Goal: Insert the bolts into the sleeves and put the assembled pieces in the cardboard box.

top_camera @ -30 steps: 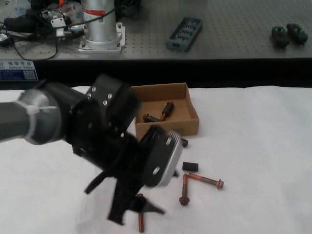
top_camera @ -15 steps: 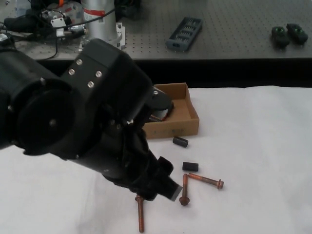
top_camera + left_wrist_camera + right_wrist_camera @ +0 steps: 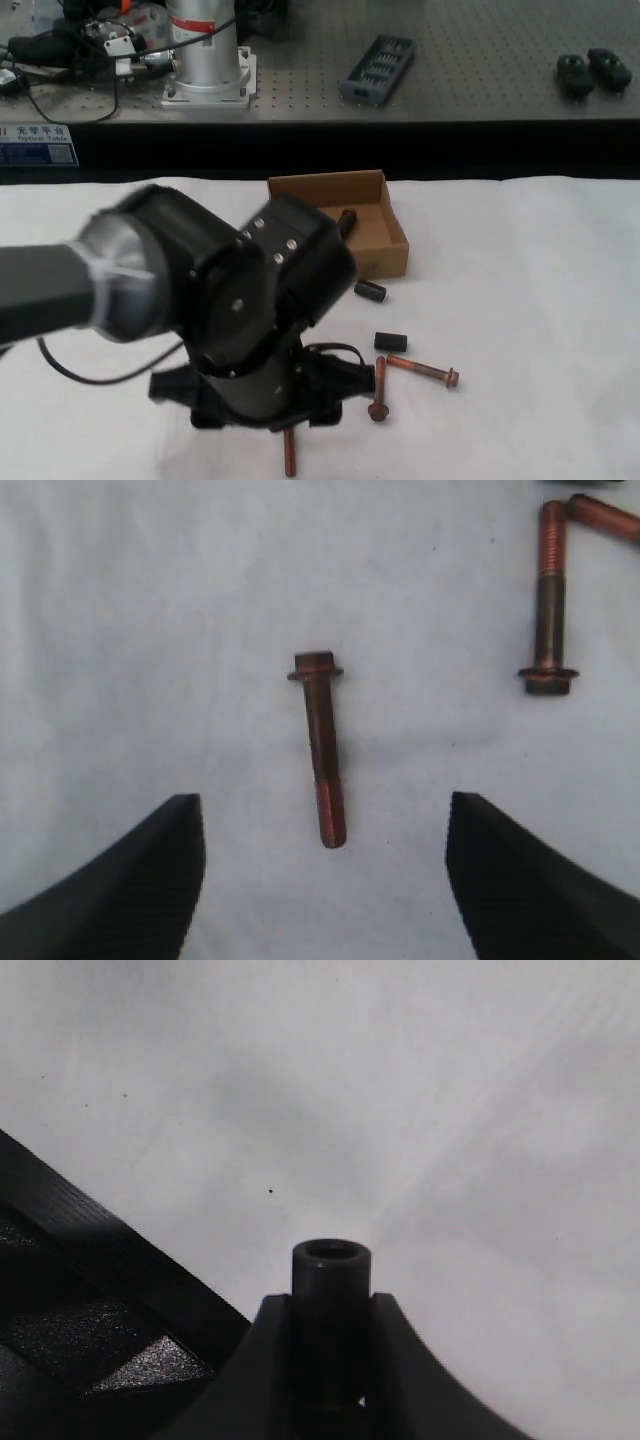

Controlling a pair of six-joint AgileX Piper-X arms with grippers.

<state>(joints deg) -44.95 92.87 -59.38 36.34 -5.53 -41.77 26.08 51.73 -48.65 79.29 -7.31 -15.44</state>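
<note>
**Left gripper (image 3: pixel 322 815) stood wide open above a flange bolt (image 3: pixel 322 750), holding nothing.**
This flange bolt lay at the lower middle of the high view; an off-centre close could roll it away. The right gripper (image 3: pixel 330 1310) pinched a black sleeve (image 3: pixel 331 1260). The cardboard box (image 3: pixel 385 258) stood farther, upper middle.

One blue label (image 3: pixel 38 143) on the bench (image 3: pixel 470 75) front edge — its print reads "Optical Table".

Bright, even light, soft shadows
</note>
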